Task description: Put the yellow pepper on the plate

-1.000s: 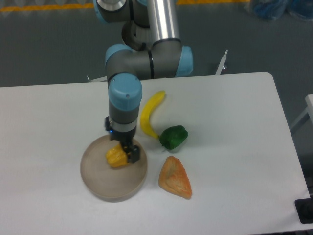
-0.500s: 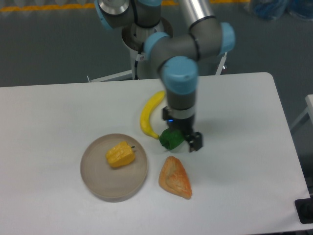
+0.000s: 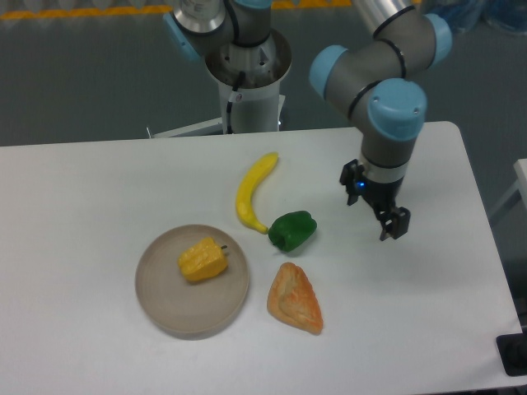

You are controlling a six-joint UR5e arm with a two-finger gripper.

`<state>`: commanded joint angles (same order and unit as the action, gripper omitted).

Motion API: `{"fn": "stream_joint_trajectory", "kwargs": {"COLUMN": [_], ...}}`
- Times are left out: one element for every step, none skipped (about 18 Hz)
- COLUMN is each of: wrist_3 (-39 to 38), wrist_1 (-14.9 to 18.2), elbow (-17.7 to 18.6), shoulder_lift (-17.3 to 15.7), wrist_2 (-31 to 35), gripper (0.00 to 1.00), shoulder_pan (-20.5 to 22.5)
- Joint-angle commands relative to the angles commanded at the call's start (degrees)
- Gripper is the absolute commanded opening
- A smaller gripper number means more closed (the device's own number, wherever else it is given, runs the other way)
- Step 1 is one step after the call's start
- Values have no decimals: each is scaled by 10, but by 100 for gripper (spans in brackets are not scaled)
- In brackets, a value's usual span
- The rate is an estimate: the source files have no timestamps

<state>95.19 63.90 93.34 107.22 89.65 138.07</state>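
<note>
The white tabletop (image 3: 99,189) carries everything. Above its right side the arm has swung clear: a second ago it stood over the plate with the pepper already released, half a second ago it was passing above the green pepper, and now the gripper (image 3: 380,216) hangs toward the right edge, well apart from all the food, holding nothing; its fingers look parted, though they are small and dark.

The plate (image 3: 165,309) sits nearer the front edge, left of the middle. The banana (image 3: 250,191) lies toward the middle of the tabletop, its lower tip just beside the green pepper (image 3: 292,230); the pastry (image 3: 295,299) rests in front of that, just right of the plate.

The yellow pepper (image 3: 202,261) lies on the plate, in its upper middle, released and unmoved since the arm left. By that, the task looks finished; only the retreat remains.
</note>
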Motion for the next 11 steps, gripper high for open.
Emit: {"fn": "stream_joint_trajectory", "kwargs": {"wrist_3": [1,1,1,0,1,0,0,1,0,1,1], "wrist_1": [2,3,3,3,3,3,3,3,3,3,3], "elbow": [-3,-6,-7,-7,-6,-7,-7,-7,-7,-7,-6], "shoulder_lift": [1,2,3,4,4,5,5,5,5,5,4], "wrist_2": [3,5,10,15,19,21,21,21,21,21,20], "gripper": [100,100,100,100,100,100,100,100,100,100,100], "shoulder_pan": [0,0,-2,-2,-3,-3,-3,-3,-3,-3,-3]}}
